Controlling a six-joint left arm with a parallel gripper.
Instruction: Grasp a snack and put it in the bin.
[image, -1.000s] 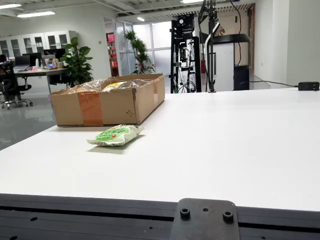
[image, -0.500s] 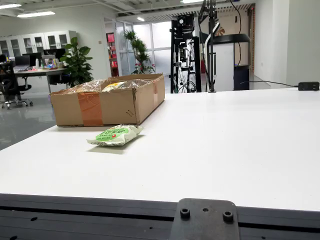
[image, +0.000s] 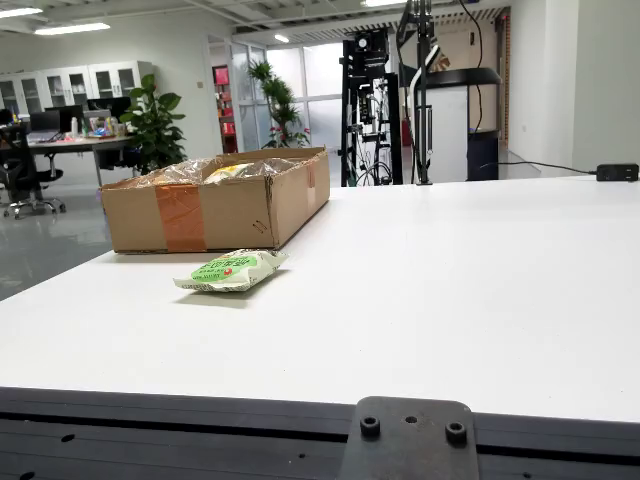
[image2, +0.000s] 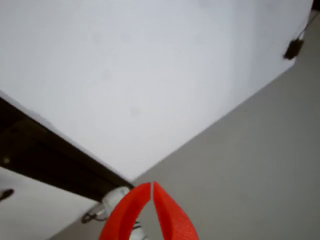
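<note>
**Red jaws closed, nothing held**

Gripper (image2: 151, 186) seen with red fingers (image2: 172, 220) meeting at the tips, empty, above the white table (image2: 150, 65). Green snack (image: 233, 270) lay flat at left, just near of the cardboard bin (image: 215, 200).

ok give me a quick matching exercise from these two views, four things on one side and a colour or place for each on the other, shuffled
Things:
1. snack packet
2. cardboard box
3. gripper
4. potted plant

Descriptions:
A. red fingers, tips close together, holding nothing
B. green and white, lying flat on the white table
C. on the office floor beyond the table, at the left of the fixed view
D. brown, taped, standing at the table's far left edge with bags inside

Pairs: 1-B, 2-D, 3-A, 4-C
</note>
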